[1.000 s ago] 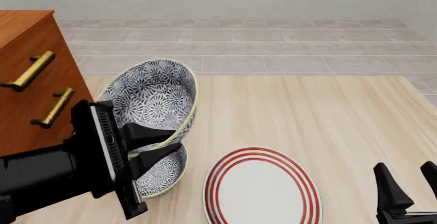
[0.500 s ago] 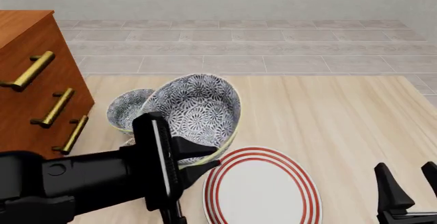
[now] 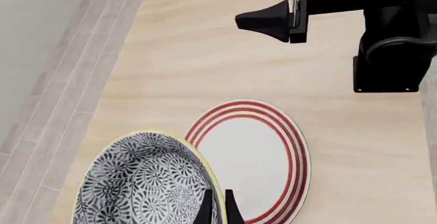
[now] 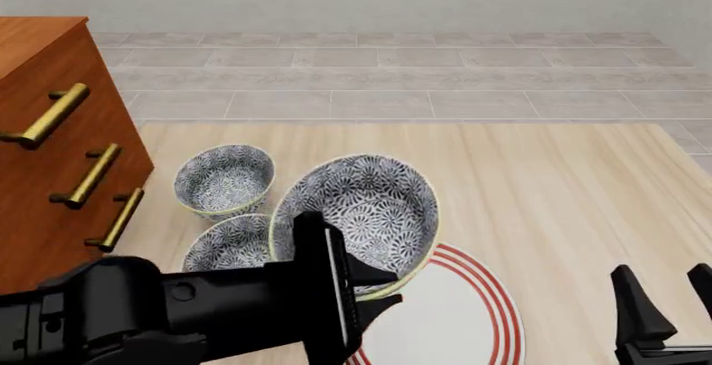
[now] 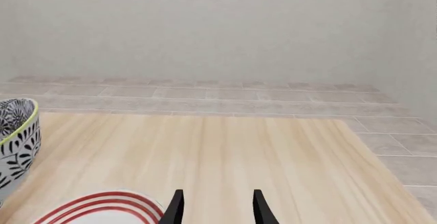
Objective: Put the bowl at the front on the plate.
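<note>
Pale wood desk spreads ahead of you, a brown drawer chest off beside your left arm. Your left pincer pinches the rim of the bowl, which hangs tilted over the left edge of the plate, not yet centred. Release now and it could tip off the plate's edge or roll toward the two other bowls beside the pincer. No view shows the whole plate. Your right pincer idles, spread and empty.
</note>
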Tool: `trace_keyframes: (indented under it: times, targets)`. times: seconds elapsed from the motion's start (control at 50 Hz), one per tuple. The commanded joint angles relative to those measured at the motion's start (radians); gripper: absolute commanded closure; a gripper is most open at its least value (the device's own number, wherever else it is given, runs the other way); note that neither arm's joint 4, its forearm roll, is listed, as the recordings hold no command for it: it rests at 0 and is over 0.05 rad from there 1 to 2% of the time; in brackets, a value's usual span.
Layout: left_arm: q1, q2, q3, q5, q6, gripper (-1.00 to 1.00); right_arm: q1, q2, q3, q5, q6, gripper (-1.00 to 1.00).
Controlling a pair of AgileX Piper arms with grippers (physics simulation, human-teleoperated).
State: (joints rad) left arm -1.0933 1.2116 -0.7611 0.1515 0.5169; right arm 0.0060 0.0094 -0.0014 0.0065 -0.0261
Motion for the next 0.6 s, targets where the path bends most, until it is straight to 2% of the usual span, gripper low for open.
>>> trace_keyframes:
  times: [0.02, 0.32, 0.44, 0.6]
  targets:
    - [-0.041, 0.074, -0.037, -0.016, -0.025, 1.0, -0.004, -0.002, 0.0, 0.001, 0.003, -1.0]
    - [-0.08, 0.138, -0.078, -0.04, -0.052, 1.0, -0.007, -0.004, 0.0, 0.001, 0.013, -1.0]
    - [-0.104, 0.165, -0.098, -0.042, -0.086, 1.0, -0.009, -0.005, 0.0, 0.002, 0.012, -1.0]
    - [-0.114, 0.194, -0.096, -0.066, -0.099, 1.0, -0.006, -0.005, 0.0, 0.004, 0.008, -1.0]
